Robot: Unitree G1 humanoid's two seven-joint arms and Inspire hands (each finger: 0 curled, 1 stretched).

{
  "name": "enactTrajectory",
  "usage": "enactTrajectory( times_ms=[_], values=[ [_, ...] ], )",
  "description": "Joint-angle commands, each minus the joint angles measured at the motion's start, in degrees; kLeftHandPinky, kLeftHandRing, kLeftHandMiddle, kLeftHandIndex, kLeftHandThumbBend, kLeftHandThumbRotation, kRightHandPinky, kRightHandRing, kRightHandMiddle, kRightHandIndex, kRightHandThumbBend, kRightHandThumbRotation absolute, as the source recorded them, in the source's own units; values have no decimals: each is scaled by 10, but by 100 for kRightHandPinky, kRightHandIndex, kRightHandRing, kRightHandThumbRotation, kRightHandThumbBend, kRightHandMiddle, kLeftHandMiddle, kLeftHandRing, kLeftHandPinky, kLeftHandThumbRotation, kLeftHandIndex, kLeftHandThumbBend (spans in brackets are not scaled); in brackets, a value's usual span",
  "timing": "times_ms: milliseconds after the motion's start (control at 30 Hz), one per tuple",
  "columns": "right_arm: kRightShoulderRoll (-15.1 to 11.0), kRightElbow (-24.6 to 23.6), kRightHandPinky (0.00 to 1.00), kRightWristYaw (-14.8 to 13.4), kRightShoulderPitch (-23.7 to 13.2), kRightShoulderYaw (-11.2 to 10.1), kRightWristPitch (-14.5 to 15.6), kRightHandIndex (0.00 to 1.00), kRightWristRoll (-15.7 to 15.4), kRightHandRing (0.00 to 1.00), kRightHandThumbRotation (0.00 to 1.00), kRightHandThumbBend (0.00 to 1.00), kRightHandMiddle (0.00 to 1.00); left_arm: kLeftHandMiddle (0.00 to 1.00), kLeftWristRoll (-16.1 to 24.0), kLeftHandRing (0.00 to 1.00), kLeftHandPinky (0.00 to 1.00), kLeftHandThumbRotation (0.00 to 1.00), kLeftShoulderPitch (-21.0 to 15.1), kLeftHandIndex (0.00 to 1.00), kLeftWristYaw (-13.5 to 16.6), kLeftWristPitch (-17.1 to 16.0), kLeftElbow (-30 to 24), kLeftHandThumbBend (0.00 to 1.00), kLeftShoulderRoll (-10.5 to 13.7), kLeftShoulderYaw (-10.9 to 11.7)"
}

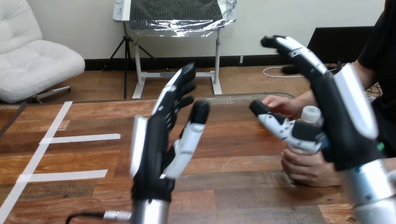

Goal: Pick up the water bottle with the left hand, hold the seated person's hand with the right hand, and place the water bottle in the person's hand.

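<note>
The water bottle, clear with a white cap, stands upright at the table's right side. The person's lower hand is wrapped round its base, and their other hand rests just behind it. My right hand is raised in front of the bottle, open, with its fingers pointing up and its thumb stretched left across the bottle's front. Much of the bottle's body is hidden behind it. My left hand is raised over the middle of the table, open and holding nothing, well left of the bottle.
The wooden table has white tape lines on its left part. The person's arms come in from the right edge.
</note>
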Motion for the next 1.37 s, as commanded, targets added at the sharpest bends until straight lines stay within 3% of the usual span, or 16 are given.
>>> enactTrajectory(
  times_ms=[0, 300, 667, 1333],
  values=[
    [21, 22, 79, -9, -4, 22, -34, 86, 13, 92, 0, 15, 94, 85, 9, 83, 77, 87, 22, 84, 12, -26, -43, 44, -20, -5],
    [45, 53, 82, -19, 6, 45, -71, 87, 6, 92, 0, 7, 94, 85, 17, 83, 77, 90, 69, 83, 31, -56, -52, 42, -14, -8],
    [66, 98, 86, -17, 8, 68, -113, 90, 32, 94, 0, 1, 97, 84, 39, 82, 76, 87, 106, 84, 66, -84, -45, 37, -17, -10],
    [71, 101, 89, -8, 20, 85, -102, 90, 31, 94, 0, 1, 95, 84, 43, 81, 75, 87, 119, 84, 91, -73, -47, 36, -3, -23]
  ],
)
